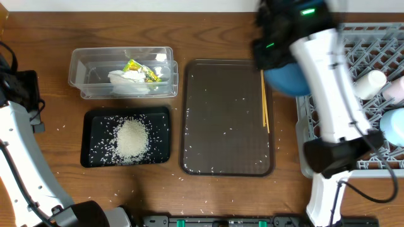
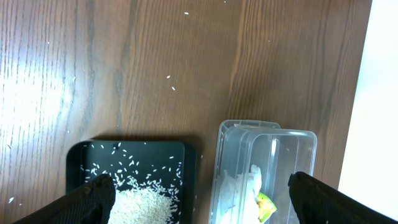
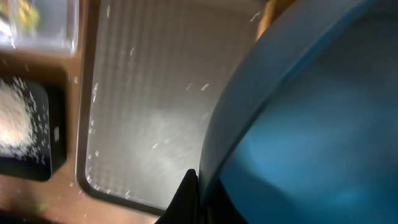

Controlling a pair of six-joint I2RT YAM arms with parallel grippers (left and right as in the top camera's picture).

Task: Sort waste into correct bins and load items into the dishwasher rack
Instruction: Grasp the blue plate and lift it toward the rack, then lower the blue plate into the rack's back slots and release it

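Note:
My right gripper (image 3: 204, 198) is shut on the rim of the large blue bowl (image 3: 311, 124), one finger outside the wall and one inside. Overhead, that bowl (image 1: 285, 81) hangs between the brown serving tray (image 1: 224, 157) and the grey dishwasher rack (image 1: 353, 44). Thin wooden chopsticks (image 1: 265, 101) lie along the serving tray's right side. A white cup (image 1: 370, 82) and a small light-blue bowl (image 1: 394, 126) sit in the rack. The clear tub (image 1: 88, 63) holds the white tissue (image 1: 126, 79) and the yellow-green wrapper (image 1: 142, 69). Rice (image 1: 131, 137) is heaped in the black tray (image 1: 95, 123). My left gripper (image 2: 202, 199) stands open to the left of both bins.
Loose rice grains are scattered over the serving tray and on the wooden table (image 1: 63, 129) around the black tray. The right arm (image 1: 328, 82) crosses over the rack's left part. The table's far edge (image 2: 364, 93) runs close behind the clear tub.

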